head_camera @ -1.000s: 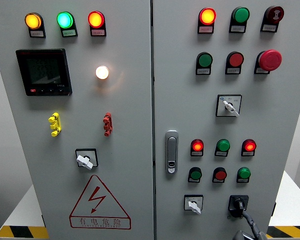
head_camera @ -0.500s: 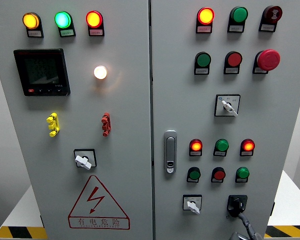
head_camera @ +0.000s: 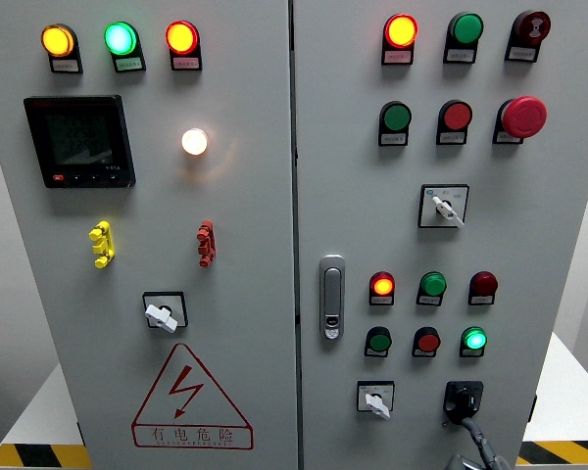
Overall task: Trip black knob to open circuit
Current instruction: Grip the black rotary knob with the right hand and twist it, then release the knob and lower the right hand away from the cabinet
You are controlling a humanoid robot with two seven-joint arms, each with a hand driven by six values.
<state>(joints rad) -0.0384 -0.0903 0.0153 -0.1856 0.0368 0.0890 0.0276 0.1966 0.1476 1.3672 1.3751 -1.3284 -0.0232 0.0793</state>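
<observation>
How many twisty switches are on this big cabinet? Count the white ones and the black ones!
White-handled rotary switches: 3
Black knob: 1
Total: 4

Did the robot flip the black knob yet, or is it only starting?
Seemingly flipped: the right hand reaches up to the black knob from the bottom edge. Since a second ago, the right red lamp above it went dark and a green button lit. Left: letting go.
</observation>
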